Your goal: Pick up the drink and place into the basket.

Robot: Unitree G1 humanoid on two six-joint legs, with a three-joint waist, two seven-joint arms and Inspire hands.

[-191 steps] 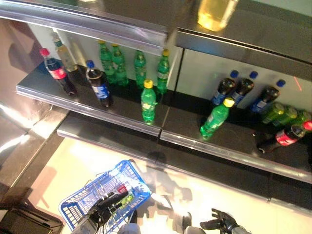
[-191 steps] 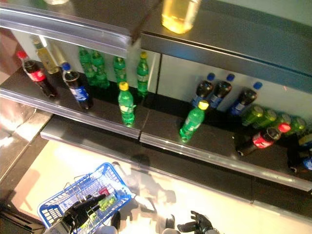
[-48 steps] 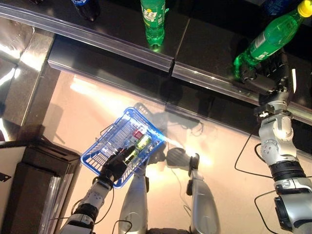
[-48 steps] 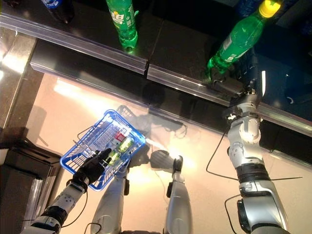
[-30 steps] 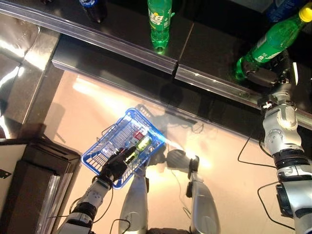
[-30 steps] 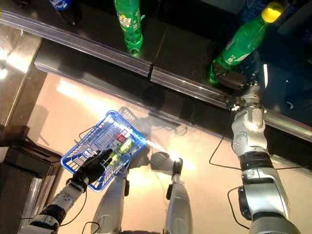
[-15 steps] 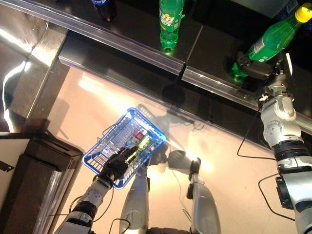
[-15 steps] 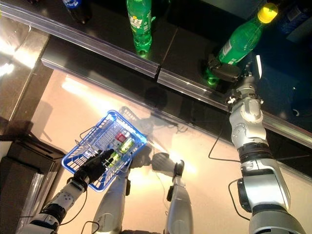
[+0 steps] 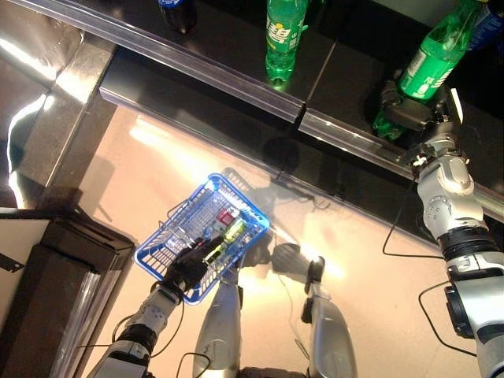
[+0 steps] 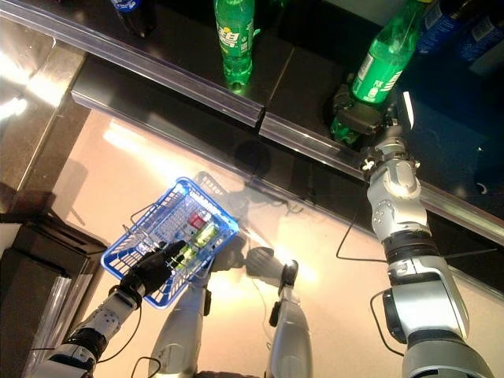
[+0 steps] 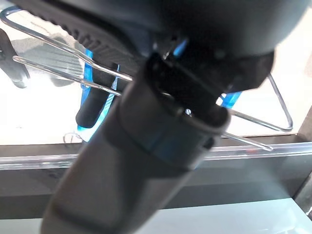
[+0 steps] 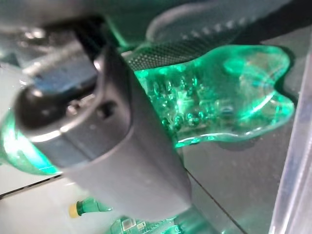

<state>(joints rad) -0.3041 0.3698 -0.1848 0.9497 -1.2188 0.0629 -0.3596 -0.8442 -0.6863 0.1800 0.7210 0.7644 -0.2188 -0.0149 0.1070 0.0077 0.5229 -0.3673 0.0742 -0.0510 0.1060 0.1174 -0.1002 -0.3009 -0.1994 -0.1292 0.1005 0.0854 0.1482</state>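
A green drink bottle stands tilted on the dark lower shelf at the right. My right hand is shut round its base; the right wrist view shows the thumb lying across the bottle's green bottom. I cannot tell whether the base rests on the shelf. Low over the floor at the lower left hangs a blue wire basket. My left hand is shut on its wire handle. A red item and a small yellow-green bottle lie inside it.
Another green bottle stands on the same shelf, further left, and a dark cola bottle is at the top edge. The shelf has a clear front rail. A dark box sits at the lower left.
Over several seconds my right hand rose from the floor side to the shelf and closed on the bottle. In the last half second the bottle stands more upright; the view has also shifted.
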